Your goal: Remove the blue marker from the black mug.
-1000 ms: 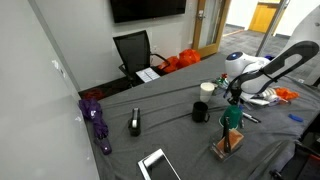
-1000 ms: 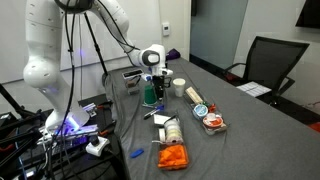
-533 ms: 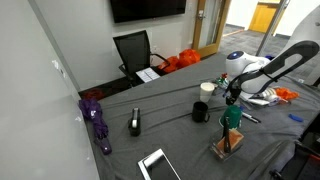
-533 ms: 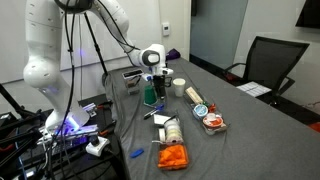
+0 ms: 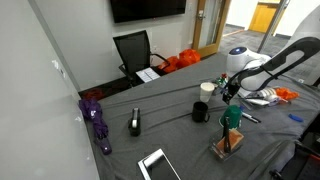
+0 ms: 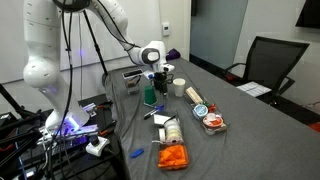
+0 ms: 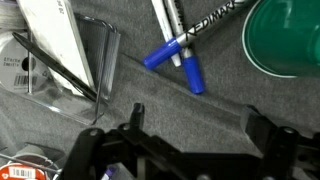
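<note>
The black mug stands upright on the grey table; the wrist view does not show it. The blue marker lies flat on the cloth, crossed with a second blue-capped pen, beside the green mug. My gripper hovers just over the table near these pens, open, its two black fingers wide apart with only bare cloth between them. In both exterior views the gripper hangs beside the green mug, to one side of the black mug.
A white cup stands behind the black mug. A wooden box, a tablet, a purple umbrella and snack packets lie around. A clear plastic case sits left of the pens.
The jaws have gone from partly closed to wide open. The gripper has shifted slightly upward; the mugs have not moved.
</note>
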`<state>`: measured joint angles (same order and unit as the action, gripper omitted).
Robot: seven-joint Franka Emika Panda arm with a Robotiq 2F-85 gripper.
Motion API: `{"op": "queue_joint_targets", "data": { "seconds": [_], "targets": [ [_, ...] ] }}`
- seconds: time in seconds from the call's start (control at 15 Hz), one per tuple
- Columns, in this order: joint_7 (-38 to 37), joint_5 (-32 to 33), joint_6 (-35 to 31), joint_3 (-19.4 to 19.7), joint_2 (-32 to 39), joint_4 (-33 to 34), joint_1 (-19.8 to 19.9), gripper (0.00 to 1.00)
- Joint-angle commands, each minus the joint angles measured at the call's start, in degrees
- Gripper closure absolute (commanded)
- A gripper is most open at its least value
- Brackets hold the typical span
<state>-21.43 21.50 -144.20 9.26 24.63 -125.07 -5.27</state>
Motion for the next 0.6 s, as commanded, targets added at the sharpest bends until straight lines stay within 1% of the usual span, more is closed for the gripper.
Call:
{"op": "queue_joint_targets", "data": {
  "seconds": [0.0,0.33,0.53],
  "targets": [
    [5.12,-4.25,-3.71,-1.81,-3.50,-2.64,2.07,0.00],
    [12.18,-11.89,-7.49,-4.23,-5.28,-3.63,4.12,0.00],
    [16.48,-16.93,-8.46,-6.13,-5.96,-4.18,5.78,0.00]
  ]
}}
